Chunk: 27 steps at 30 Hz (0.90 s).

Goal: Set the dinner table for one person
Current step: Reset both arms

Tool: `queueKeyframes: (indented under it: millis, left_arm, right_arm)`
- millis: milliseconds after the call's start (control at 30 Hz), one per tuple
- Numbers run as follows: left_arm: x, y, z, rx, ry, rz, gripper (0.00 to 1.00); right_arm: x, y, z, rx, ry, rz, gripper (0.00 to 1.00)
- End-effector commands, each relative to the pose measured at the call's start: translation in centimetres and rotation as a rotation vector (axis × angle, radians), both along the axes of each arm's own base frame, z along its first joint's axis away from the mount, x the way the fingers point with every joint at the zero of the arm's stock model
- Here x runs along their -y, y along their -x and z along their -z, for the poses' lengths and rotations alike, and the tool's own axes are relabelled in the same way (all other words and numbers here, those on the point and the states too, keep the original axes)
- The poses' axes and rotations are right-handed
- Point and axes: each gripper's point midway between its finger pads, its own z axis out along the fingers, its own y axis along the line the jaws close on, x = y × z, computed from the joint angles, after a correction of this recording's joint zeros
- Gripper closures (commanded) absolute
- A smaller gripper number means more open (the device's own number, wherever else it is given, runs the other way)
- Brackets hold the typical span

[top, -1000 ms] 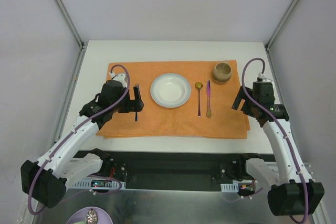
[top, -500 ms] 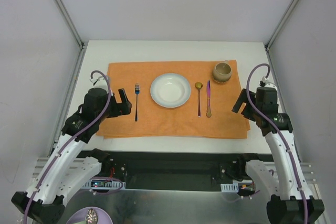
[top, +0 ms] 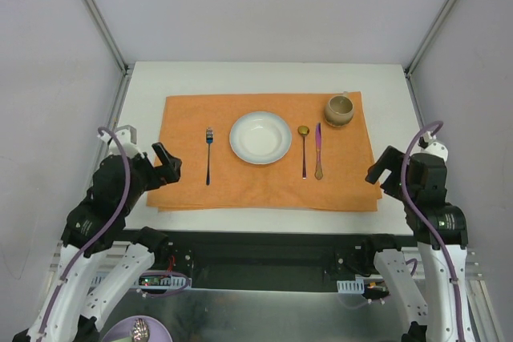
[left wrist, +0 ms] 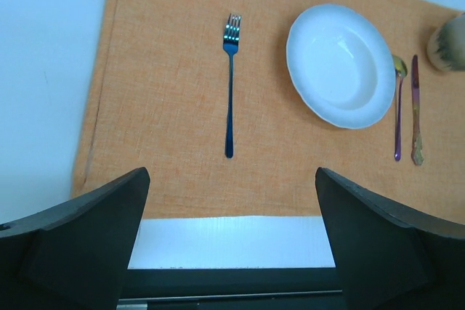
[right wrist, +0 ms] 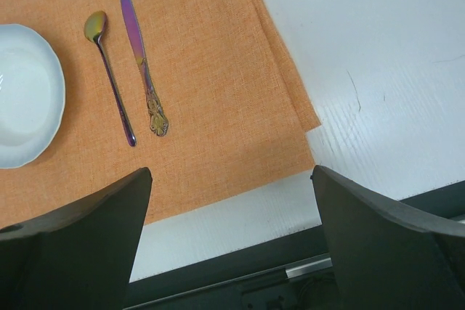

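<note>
On the white dinner table (top: 264, 78) lies an orange placemat (top: 248, 186). On it, left to right: a blue fork (top: 208, 155), a white plate (top: 260, 137), a gold-bowled spoon (top: 304, 150), a purple knife (top: 318, 152) and a brown cup (top: 340, 110). My left gripper (top: 167, 164) is open and empty at the mat's near left corner. My right gripper (top: 382, 169) is open and empty by the mat's near right corner. The fork (left wrist: 230, 85) and plate (left wrist: 337, 64) show in the left wrist view; the spoon (right wrist: 109, 67) and knife (right wrist: 141, 56) in the right wrist view.
Metal rails run along the table's left (top: 112, 130) and right (top: 417, 110) edges. A black base bar (top: 264, 258) spans the near edge. A purple dish (top: 138, 331) sits below the left arm's base.
Both arms have drawn back toward the near edge. The left gripper has come off the fork, which lies on the mat left of the plate. The right gripper moved off the mat's right side.
</note>
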Motion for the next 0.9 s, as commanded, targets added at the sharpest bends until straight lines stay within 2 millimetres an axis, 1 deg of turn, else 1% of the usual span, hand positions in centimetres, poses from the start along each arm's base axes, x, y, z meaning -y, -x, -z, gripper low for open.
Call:
queueKeyframes:
  millis: [0,100,167,333,367,867]
  left_arm:
    - [-2.2,1.6,-1.7,0.058,0.012,-0.095,0.01]
    - [-2.7,2.4,-1.5,0.072,0.023,-0.110,0.01]
    - [-3.0,2.7,-0.9,0.064,0.019,-0.120,0.01]
    - [-3.5,3.4,-0.1,0.074,0.028,-0.136,0.01]
    - [-3.6,3.3,0.4,0.068,0.025,-0.146,0.01]
    - [-3.9,3.5,0.5,0.081,0.037,-0.168,0.01]
  right_arm:
    - [0.9,1.6,-1.4,0.028,0.021,0.037,0.04]
    - [0.9,2.0,-1.5,0.034,0.019,0.036,0.04]
    - [0.8,2.2,-1.3,0.035,0.019,0.028,0.04]
    - [0.8,2.6,-1.3,0.044,0.032,0.013,0.04]
    - [0.8,2.6,-1.4,0.048,0.031,0.011,0.04]
    - [0.7,2.7,-1.3,0.065,0.035,-0.004,0.04]
